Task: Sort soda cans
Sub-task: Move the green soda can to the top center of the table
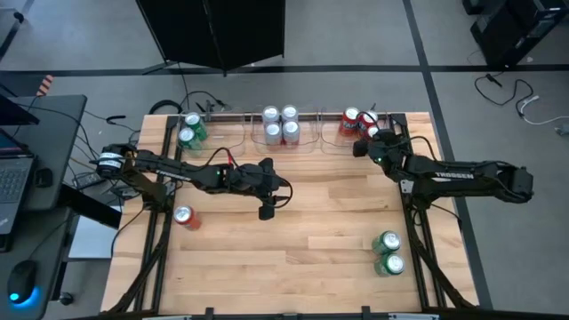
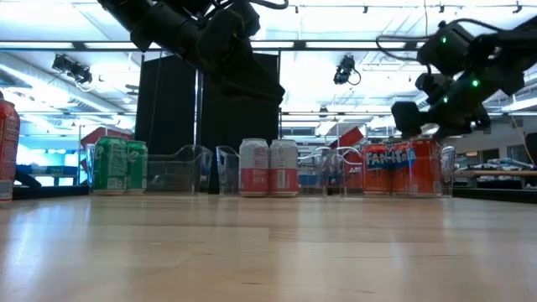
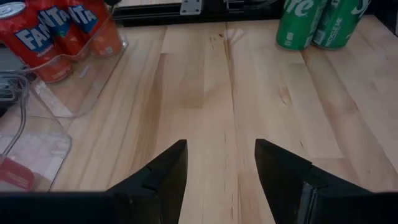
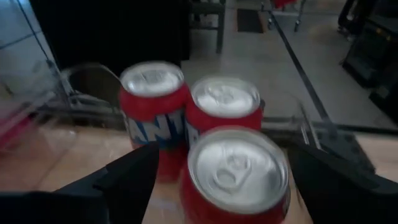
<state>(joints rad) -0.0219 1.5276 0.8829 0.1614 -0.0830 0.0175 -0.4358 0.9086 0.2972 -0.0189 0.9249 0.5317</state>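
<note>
The lone red can (image 1: 184, 216) stands upright at the tabletop's (image 1: 302, 231) left edge, left of and below the left hand (image 1: 266, 212) (fingers half open, empty), the nearer arm.

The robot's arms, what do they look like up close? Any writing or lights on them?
Both arms are dark, near-black jointed tubes. The right arm carries white TROSSEN lettering and small green lights by its wrist; the left arm has a silver-white ring near its base and red wiring. The left gripper ends in two dark wedge-shaped fingers.
</note>
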